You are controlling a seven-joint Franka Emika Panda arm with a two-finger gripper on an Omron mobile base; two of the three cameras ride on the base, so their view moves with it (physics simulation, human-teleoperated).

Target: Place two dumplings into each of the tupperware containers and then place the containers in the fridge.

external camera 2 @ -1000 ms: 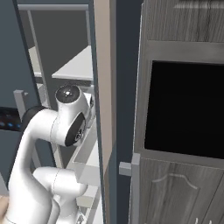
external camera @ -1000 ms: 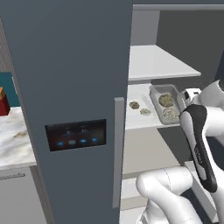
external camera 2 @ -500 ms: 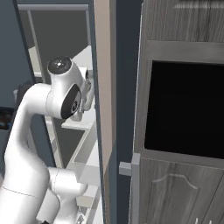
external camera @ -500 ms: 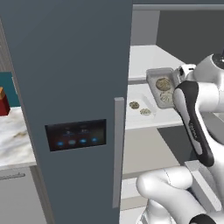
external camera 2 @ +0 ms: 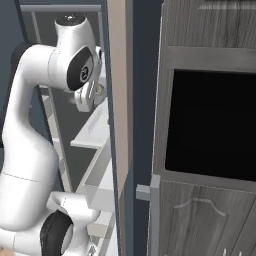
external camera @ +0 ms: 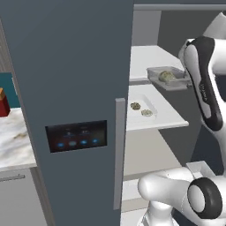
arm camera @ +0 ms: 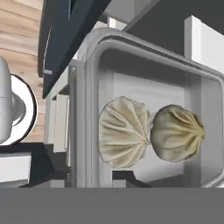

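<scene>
flat, even rendered light throughout; soft shadow inside the fridge [external camera: 75, 66], no glare, slightly soft hand view.

fridge [external camera: 70, 79] door open | tupperware container [external camera: 167, 79] with dumplings [external camera: 167, 76] raised above shelf [external camera: 172, 115] | second container [external camera: 142, 105] on shelf

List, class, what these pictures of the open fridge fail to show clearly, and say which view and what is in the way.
- Hand's fingers: left base view, behind the white arm; whether they grip the raised container is unclear.
- That container's far end: same view, covered by the arm.
- Second container on the lower shelf: its pale rim barely separates from the shelf.
- Fridge interior behind the door: left base view, blocked by the door.
- Container's near rim: hand view, cut off at the bottom, below the dumplings.
</scene>
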